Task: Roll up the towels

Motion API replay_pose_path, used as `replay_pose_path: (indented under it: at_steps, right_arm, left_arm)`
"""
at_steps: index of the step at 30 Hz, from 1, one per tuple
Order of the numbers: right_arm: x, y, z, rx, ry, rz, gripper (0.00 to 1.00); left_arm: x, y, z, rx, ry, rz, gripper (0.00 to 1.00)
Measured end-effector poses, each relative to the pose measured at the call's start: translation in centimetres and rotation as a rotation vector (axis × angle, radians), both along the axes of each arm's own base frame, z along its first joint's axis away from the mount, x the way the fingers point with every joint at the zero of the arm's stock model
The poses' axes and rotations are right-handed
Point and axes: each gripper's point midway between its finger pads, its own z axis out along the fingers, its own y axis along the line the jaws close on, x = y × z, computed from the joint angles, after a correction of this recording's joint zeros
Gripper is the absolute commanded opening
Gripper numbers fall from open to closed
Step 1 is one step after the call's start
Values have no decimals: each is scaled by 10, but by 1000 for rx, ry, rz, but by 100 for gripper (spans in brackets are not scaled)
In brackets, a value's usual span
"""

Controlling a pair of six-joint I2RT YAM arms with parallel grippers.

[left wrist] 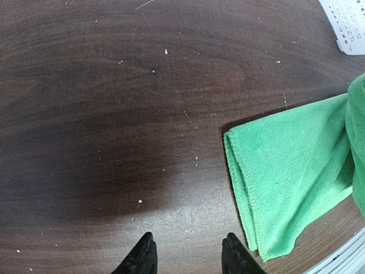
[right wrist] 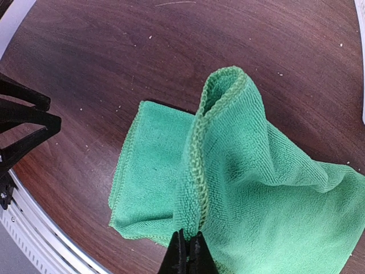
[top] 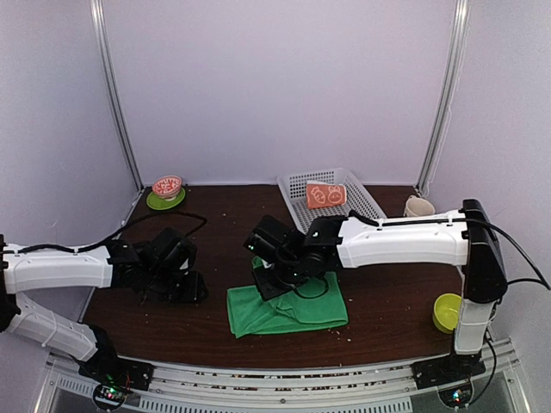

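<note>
Left end effector (left wrist: 188, 260): hangs low over bare table (top: 387, 284) on the left side, fingers partway apart with only wood between them, gripping nothing.
Green plate (top: 153, 204): at the far left corner of the table, carrying one small bowl.
Small bowl (top: 167, 185): red with white markings, sits on the green plate; what is inside it cannot be made out.
Green towel (top: 288, 314): the larger towel, out of any container, on the table near the front edge around the middle. Its left part lies flat in folded layers, the stitched edge towards the left end effector and apart from it. Its middle is pulled up off the wood into a standing fold.
Right end effector (right wrist: 189, 245): reaches in from the right arm over the towel's far side, fingers pinched tight on the hemmed edge of the green towel, with the raised fold looping away from the fingertips.
White basket (top: 372, 205): perforated plastic, at the back of the table right of centre, set at an angle; holds the orange towel and nothing else that shows.
Orange towel (top: 325, 195): the smaller one with white prints, a compact bundle inside the basket; rolled or folded, I cannot tell.
Beige cup (top: 418, 206): just right of the basket at the back; its inside is not visible.
Yellow-green bowl (top: 446, 311): front right, beside the right arm's upright link, partly hidden by it; contents cannot be told.
</note>
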Motion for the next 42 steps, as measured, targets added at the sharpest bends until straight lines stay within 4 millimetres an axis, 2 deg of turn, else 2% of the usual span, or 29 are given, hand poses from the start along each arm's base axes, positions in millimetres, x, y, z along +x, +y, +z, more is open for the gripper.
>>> replay_pose_path:
  at_steps: [4, 13, 24, 25, 26, 29, 31, 32, 34, 36, 40, 41, 42]
  right_arm:
    - [-2, 8, -2, 6, 11, 4, 0]
    - [-11, 21, -29, -38, 62, 22, 0]
    - [-18, 48, -33, -16, 111, 70, 0]
    - [-20, 50, -35, -19, 116, 75, 5]
    - [-21, 51, -37, -21, 123, 80, 15]
    - [-25, 52, -40, -25, 138, 102, 50]
    - [-28, 53, -40, -22, 147, 119, 67]
    - [-29, 55, -38, -14, 147, 131, 72]
    - [-31, 59, -32, 13, 142, 156, 75]
    - [-32, 58, -18, 45, 127, 169, 73]
    - [-29, 38, 40, 151, 57, 167, 61]
    - [-28, 23, 62, 194, 27, 151, 57]
    - [-21, 13, 70, 204, 15, 129, 55]
  left_arm:
    - [0, 0, 1, -3, -3, 2, 40]
    - [-3, 4, -5, 4, 9, 10, 40]
    - [-6, 7, -6, -9, 6, 20, 40]
    - [-6, 7, -7, -8, 7, 21, 40]
    - [-7, 8, -8, -9, 8, 23, 40]
    - [-8, 9, -9, -10, 11, 26, 40]
    - [-9, 10, -9, -9, 12, 27, 40]
    - [-9, 10, -10, -9, 13, 28, 40]
    - [-9, 10, -9, -11, 12, 29, 40]
    - [-9, 10, -6, -19, 5, 29, 40]
    - [-7, 9, 3, -42, -20, 24, 40]
    - [-7, 8, 5, -45, -26, 16, 40]
    - [-7, 6, 7, -49, -29, 3, 40]
